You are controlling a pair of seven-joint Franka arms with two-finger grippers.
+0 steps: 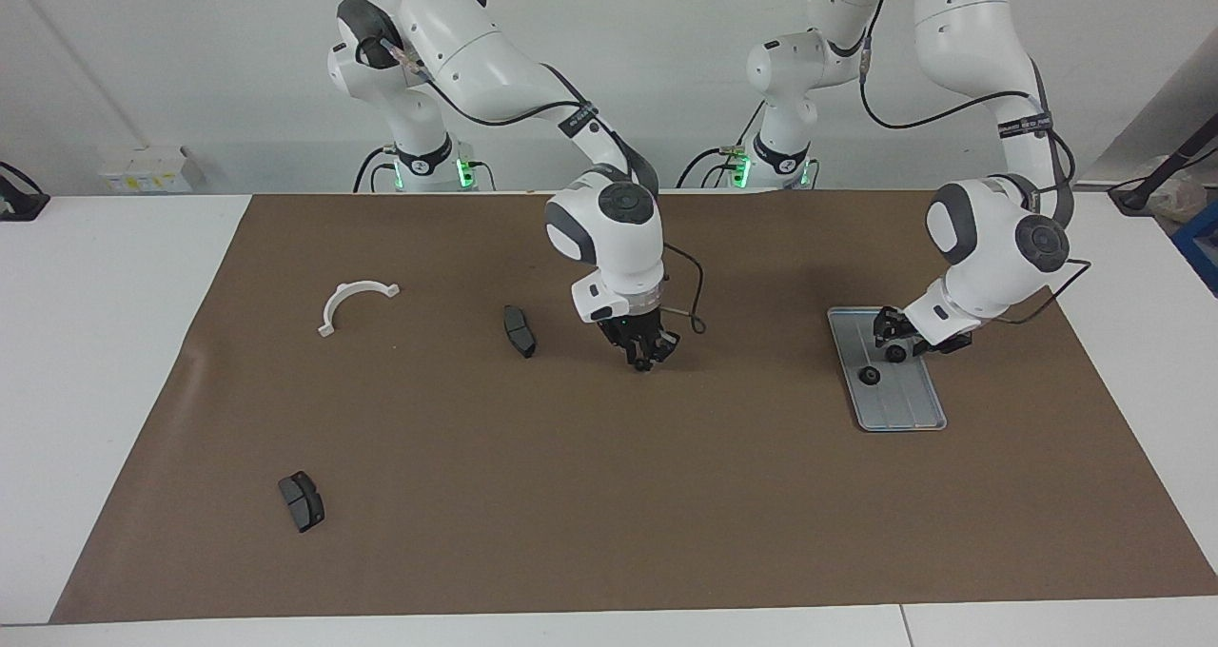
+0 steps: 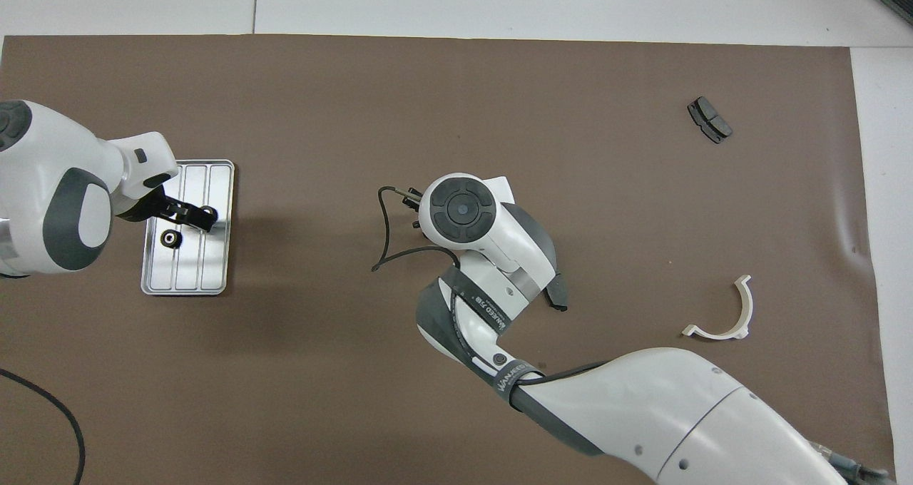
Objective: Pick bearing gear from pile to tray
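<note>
**Facing view: drop-off at the tray, pile looks picked clean of rings**

So the left gripper is sitting low over the end of the tray nearer the robots. Its jaws look spread apart to me, with nothing pinched between them. One small black ring lies on the tray right under it. A second ring is on the tray too, a bit farther from the robots. The tray itself is at the left arm's end of the brown mat.

The right gripper hangs over the middle of the mat. Honestly can't tell if it's open or shut, or whether that dark speck at its tip is a part.

What's left of the pile is toward the right arm's end:
- a dark curved pad near the right gripper
- a white half-ring bracket
- another dark pad, farthest from the robots

My read is that this is the release step. Next, the left arm needs a straight lift so it doesn't nudge the ring beneath it. I see no loose ring on the mat, so the job may be nearly done.
</note>
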